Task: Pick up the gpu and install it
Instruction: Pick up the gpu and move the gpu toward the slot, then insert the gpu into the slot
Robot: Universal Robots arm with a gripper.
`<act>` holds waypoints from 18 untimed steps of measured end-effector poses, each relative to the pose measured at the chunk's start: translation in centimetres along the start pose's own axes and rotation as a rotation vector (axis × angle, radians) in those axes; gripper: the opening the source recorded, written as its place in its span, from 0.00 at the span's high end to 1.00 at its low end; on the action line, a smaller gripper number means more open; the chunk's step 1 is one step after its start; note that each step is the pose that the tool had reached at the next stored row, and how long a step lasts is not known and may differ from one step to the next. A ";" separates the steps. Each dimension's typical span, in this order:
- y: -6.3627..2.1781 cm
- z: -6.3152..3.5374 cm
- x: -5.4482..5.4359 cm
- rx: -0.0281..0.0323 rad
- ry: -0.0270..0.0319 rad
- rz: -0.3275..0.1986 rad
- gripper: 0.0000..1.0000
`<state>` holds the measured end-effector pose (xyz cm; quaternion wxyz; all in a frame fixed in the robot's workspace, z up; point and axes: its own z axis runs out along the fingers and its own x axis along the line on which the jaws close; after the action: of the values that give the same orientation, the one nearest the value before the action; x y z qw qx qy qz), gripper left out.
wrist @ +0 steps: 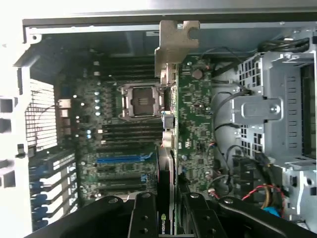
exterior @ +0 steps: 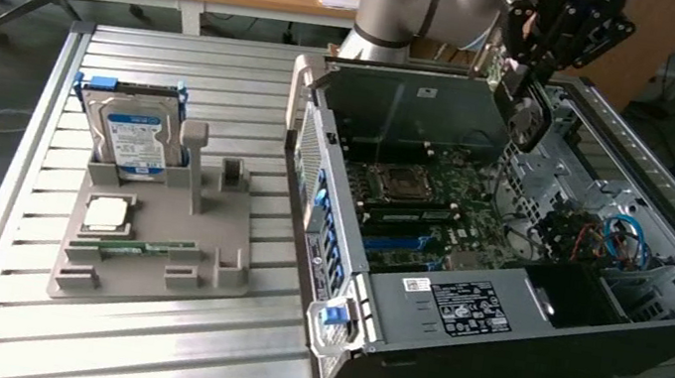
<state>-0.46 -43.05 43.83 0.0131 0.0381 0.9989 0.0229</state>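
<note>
the gpu (exterior: 526, 112) is held on edge, the gripper (exterior: 536, 70) fingers clamped on it; it is hung over the open computer case (exterior: 533, 319), between one and two o'clock of the cpu socket (exterior: 399, 183).

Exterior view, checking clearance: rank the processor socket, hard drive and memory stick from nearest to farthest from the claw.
1. Processor socket, inside the case, below the claw.
2. Hard drive, upright on the tray, the exterior view's left.
3. Memory stick, flat on the tray's near part.
</note>
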 end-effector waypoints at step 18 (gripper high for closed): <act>0.11 0.07 -1.4 -0.0037 0.0021 -0.041 0.74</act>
<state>0.94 -43.04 43.80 0.0126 0.0177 0.9995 0.0245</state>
